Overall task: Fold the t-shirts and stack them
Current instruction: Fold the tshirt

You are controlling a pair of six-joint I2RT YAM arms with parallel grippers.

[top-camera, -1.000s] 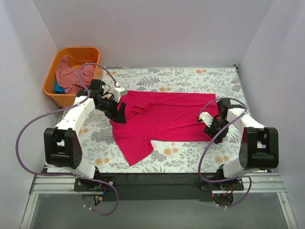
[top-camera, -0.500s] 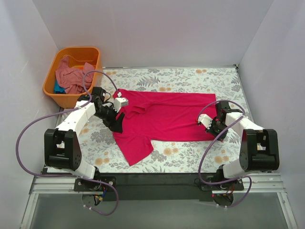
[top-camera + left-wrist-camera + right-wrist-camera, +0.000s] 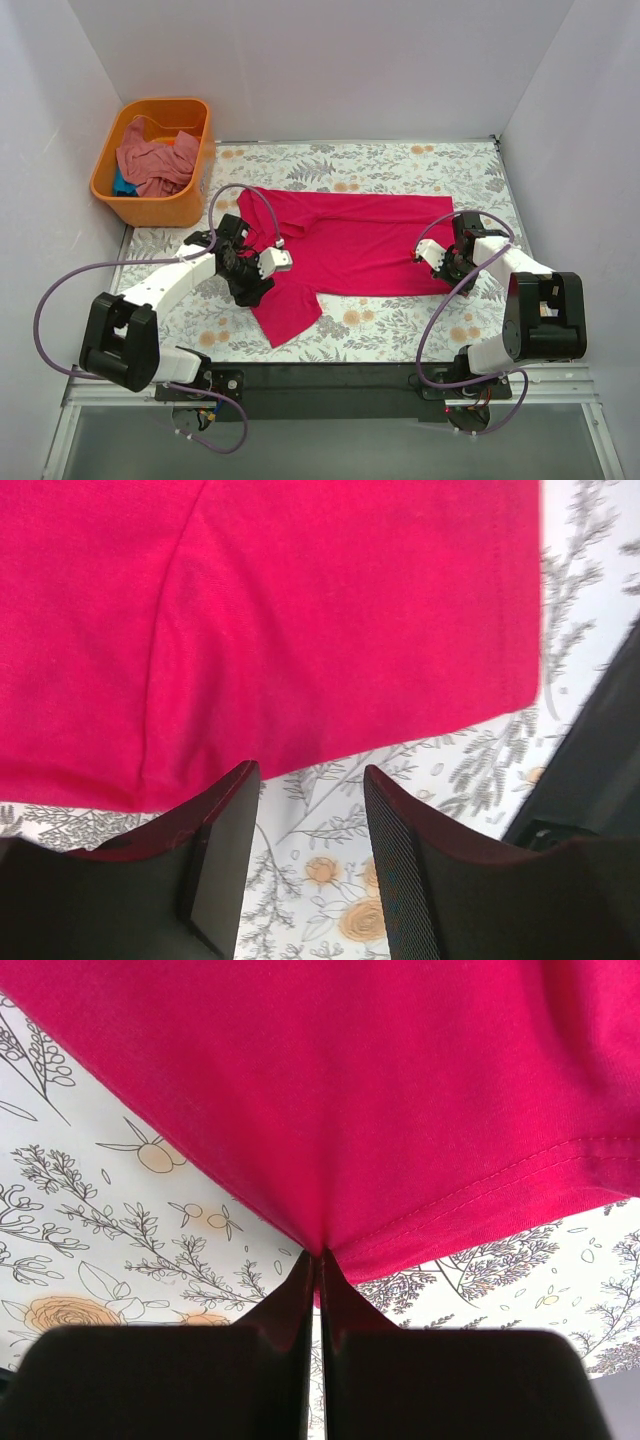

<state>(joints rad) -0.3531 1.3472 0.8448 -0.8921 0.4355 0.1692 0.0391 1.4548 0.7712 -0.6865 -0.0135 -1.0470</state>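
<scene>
Crimson-pink t-shirt (image 3: pixel 350 245) lies on the floral table (image 3: pixel 400 160) with its far side folded in. The right pincer (image 3: pixel 315 1258) is pinched tight on its hem at the right edge. The left pincer (image 3: pixel 305 780) stands part-spread just at the sleeve's edge, gripping nothing.

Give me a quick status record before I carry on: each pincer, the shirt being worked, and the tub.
left pincer: open, tips at the edge of the crimson t-shirt, nothing gripped
right pincer: shut on the crimson t-shirt's hem at a corner
crimson t-shirt: spread mostly flat on the floral table cloth, far side folded in, near side not yet
orange tub: far left corner, holds a crumpled salmon-pink t-shirt with a bit of a teal garment showing beneath
</scene>
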